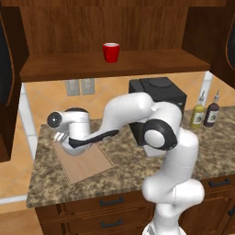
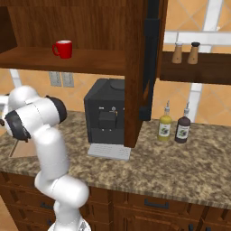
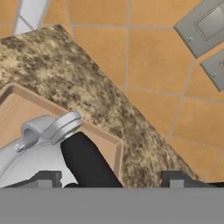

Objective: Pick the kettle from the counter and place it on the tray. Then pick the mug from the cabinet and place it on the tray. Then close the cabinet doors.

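**Over the tray, jaws standing wide around the kettle handle**

Up on the wall, the cabinet [image 1: 114,32] is hanging with its wide wooden shelf showing, and one of the cabinet doors [image 2: 152,58] is standing swung out, edge-on in the right base view. Below it the counter [image 1: 133,176] is running across the room, speckled granite over dark drawers. A black coffee machine [image 2: 106,115] is sitting at the back of the slab, with a yellow bottle [image 2: 165,127] and a dark bottle [image 2: 182,129] standing side by side to its right.

Toward the left end, the tray [image 1: 87,164] is lying flat on the granite. The kettle [image 3: 30,153] is resting on it, its black handle arching up between the fingertips. The gripper [image 3: 109,183] is hovering right above the kettle with its jaws spread apart, one tip on each side of the handle, neither pressing on it as far as I can see.

The mug [image 1: 111,52] is sitting upright on the cabinet shelf, well apart from the arm.
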You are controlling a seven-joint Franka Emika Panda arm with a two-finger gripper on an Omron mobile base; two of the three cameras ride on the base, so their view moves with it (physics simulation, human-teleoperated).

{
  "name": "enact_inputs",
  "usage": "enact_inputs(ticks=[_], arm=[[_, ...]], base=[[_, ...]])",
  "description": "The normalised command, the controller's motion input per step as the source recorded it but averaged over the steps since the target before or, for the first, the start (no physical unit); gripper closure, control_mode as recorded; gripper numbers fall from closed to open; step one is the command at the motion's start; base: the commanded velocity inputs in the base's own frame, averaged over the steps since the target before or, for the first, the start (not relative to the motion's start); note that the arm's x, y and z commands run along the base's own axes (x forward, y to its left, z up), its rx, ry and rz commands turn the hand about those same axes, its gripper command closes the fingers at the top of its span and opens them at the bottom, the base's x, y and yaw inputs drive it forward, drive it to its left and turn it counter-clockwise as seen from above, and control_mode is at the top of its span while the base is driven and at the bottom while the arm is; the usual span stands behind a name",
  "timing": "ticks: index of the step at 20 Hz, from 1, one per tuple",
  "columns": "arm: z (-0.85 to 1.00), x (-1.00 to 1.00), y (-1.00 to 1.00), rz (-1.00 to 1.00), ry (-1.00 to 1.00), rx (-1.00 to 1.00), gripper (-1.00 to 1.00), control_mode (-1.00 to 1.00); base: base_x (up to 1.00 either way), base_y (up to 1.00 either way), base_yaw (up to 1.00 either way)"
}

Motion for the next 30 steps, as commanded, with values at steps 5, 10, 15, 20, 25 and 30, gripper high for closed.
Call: enact_inputs(ticks=[5,10,15,20,25,30], arm=[[-0.22,-0.16,-0.01,-0.02,-0.04,0.00,-1.00,-1.00],[0.00,-0.10,-0.16,-0.08,-0.06,0.00,-1.00,-1.00],[0.06,-0.20,-0.27,-0.12,-0.04,0.00,-1.00,-1.00],[0.53,-0.36,-0.20,-0.09,-0.12,0.00,-1.00,-1.00],[0.62,-0.54,-0.21,-0.06,-0.17,0.00,-1.00,-1.00],[0.28,-0.68,-0.38,-0.08,-0.07,0.00,-1.00,-1.00]], base=[[0.00,0.00,0.00],[0.00,0.00,0.00],[0.00,0.00,0.00],[0.00,0.00,0.00],[0.00,0.00,0.00],[0.00,0.00,0.00]])
